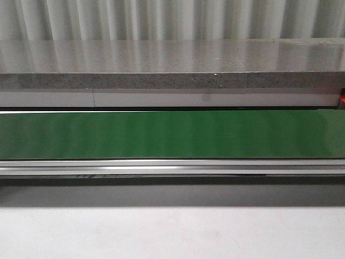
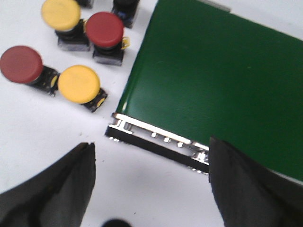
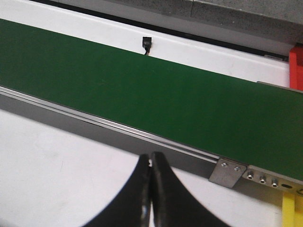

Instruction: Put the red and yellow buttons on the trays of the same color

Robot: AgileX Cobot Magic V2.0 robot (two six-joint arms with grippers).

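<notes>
In the left wrist view, two red buttons [image 2: 104,29] [image 2: 21,64] and two yellow buttons [image 2: 79,83] [image 2: 60,13] lie on the white table beside the end of the green conveyor belt [image 2: 213,71]. My left gripper [image 2: 151,182] is open and empty over bare table, short of the buttons. My right gripper [image 3: 151,189] is shut and empty over the white table in front of the belt [image 3: 142,90]. A red tray's edge [image 3: 296,66] and a yellow tray's edge [image 3: 291,210] show at the right wrist view's border. Neither gripper shows in the front view.
The green belt [image 1: 172,134] runs across the front view with a metal rail [image 1: 172,166] in front and a grey stone ledge [image 1: 172,70] behind. A dark button body [image 2: 125,8] lies beyond the red one. A small black sensor [image 3: 147,44] sits behind the belt.
</notes>
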